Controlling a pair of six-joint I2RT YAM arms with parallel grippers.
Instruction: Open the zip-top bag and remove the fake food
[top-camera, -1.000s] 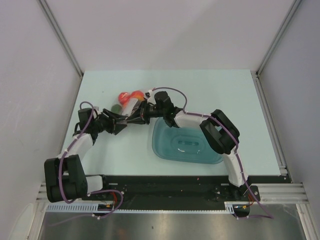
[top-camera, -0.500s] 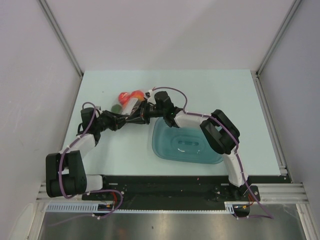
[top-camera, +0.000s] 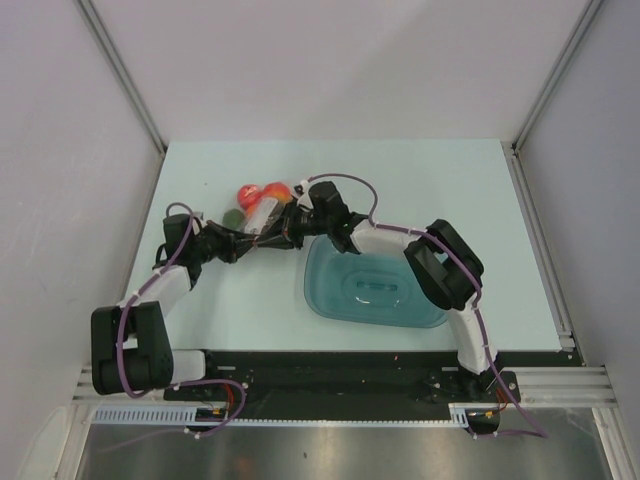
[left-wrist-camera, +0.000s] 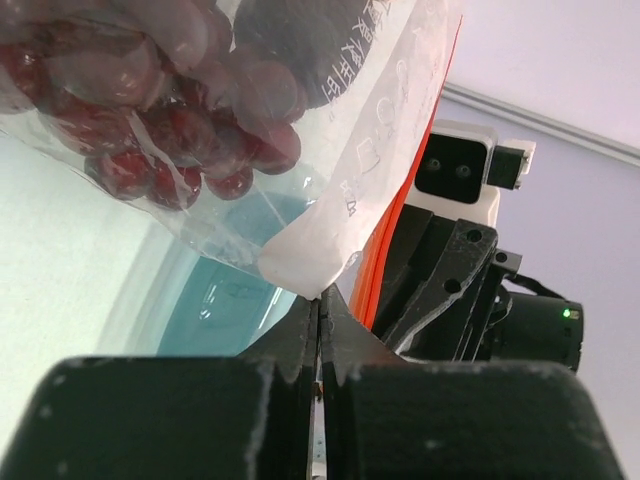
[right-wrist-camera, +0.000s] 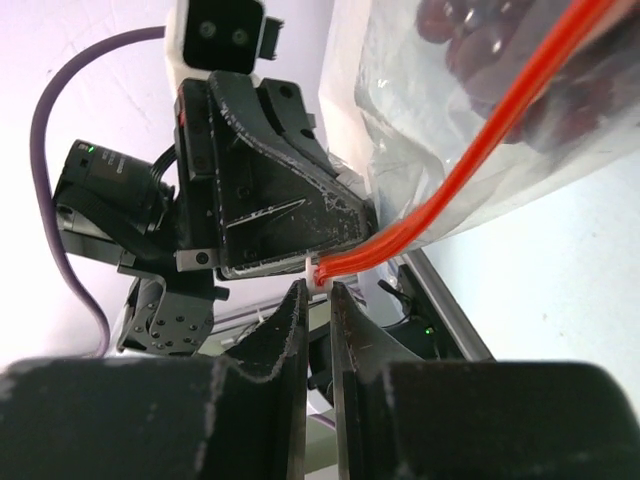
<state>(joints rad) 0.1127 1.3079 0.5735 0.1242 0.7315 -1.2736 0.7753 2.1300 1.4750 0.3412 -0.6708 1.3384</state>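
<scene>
The small clear crinkly zip-top bag (left-wrist-camera: 350, 120) hangs just beyond both facing jaws. The left gripper (left-wrist-camera: 318, 300) is clamped on one mouth lip, and the right gripper (right-wrist-camera: 318, 288) narrowly pinches the orange-red zip strip (right-wrist-camera: 470, 165) opposite (dark-red plastic grapes (left-wrist-camera: 170, 150) inside). Pulling the two apart should open the bag.

The top camera hangs above and behind the arm bases, looking steeply down from afar on the whole pale green table (top-camera: 450, 180). Each wrist camera sits just behind its own claw, sighting along the fingers. The left claw (left-wrist-camera: 320, 297) and right claw (right-wrist-camera: 318, 285) face each other at close range, and both views share the small clear crinkly plastic zip-top bag (left-wrist-camera: 340, 190) right at their tips.
</scene>
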